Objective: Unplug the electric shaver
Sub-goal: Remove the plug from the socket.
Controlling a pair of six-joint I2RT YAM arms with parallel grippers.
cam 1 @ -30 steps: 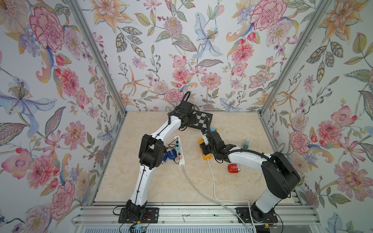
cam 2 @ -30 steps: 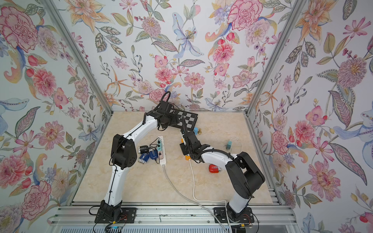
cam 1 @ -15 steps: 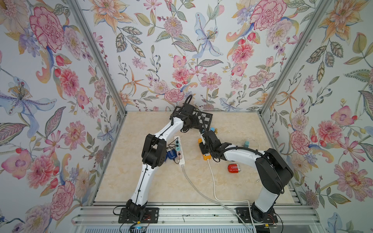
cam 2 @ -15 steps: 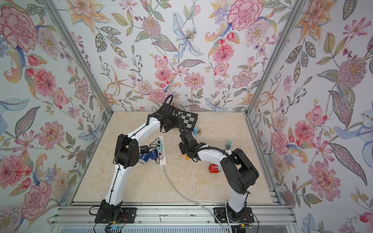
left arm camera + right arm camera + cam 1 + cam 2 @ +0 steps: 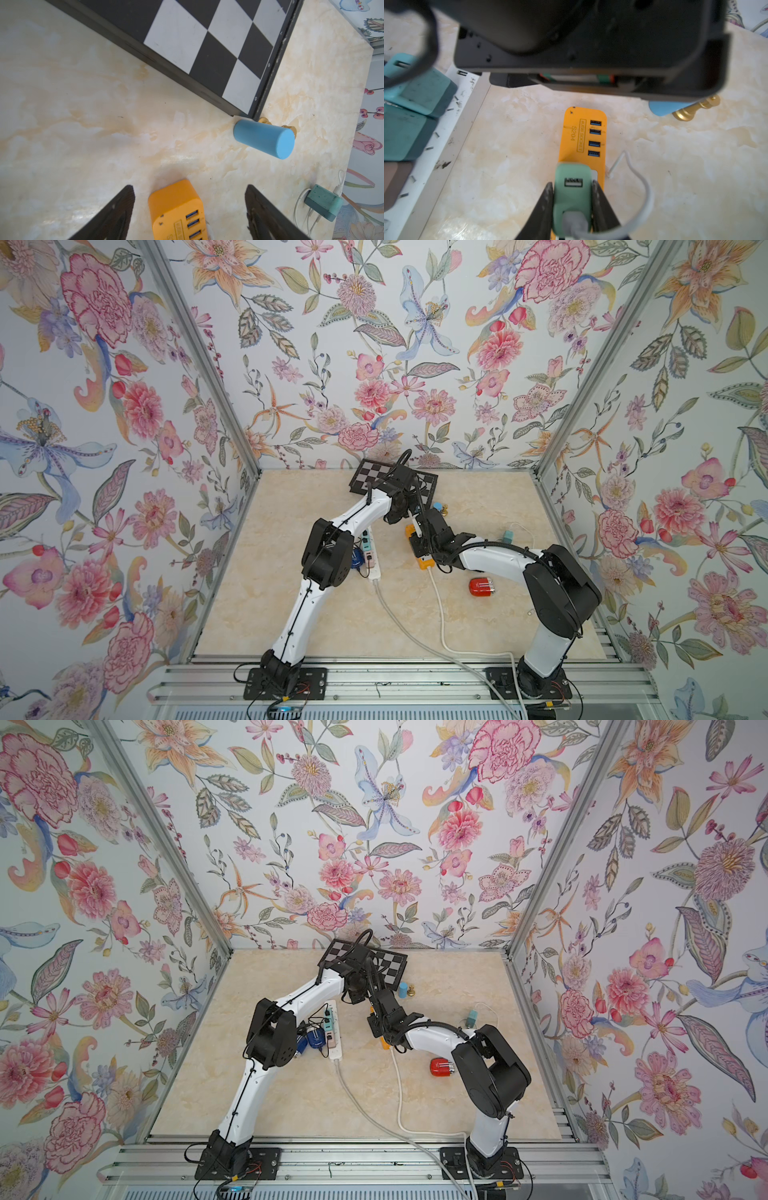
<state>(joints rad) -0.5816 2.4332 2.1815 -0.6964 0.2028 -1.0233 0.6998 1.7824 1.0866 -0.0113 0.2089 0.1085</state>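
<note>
Now at the grasp. Right end effector [image 5: 571, 182] narrow on the green plug [image 5: 572, 201], one finger flat against each side. It looks like contact on both, so I count the plug as held. Plug sits seated in the orange strip [image 5: 571, 133], next to the row of four USB ports. Grey cord [image 5: 648, 199] leaves the plug and loops off to the side. Shaver [image 5: 482, 587], the red one as I judge it, lies on the counter [image 5: 332, 614] near the right arm's elbow, well apart from the strip. Cannot trace the cord to it.

Left end effector [image 5: 189, 186] wide, straddling the strip's far end, fingers [image 5: 116, 212] clear of both edges. Not bracing anything yet.

Doing this well, in my judgement: brace first. Strip looks light and will likely ride up with the plug, so the left should pinch it or press it to the counter before any pull. Then draw the plug straight out, square to the strip's face, with no twist or rocking that could bend the prongs. Grip on the body, never the cord. Mind the two wrists, which sit very close above the strip.
</note>
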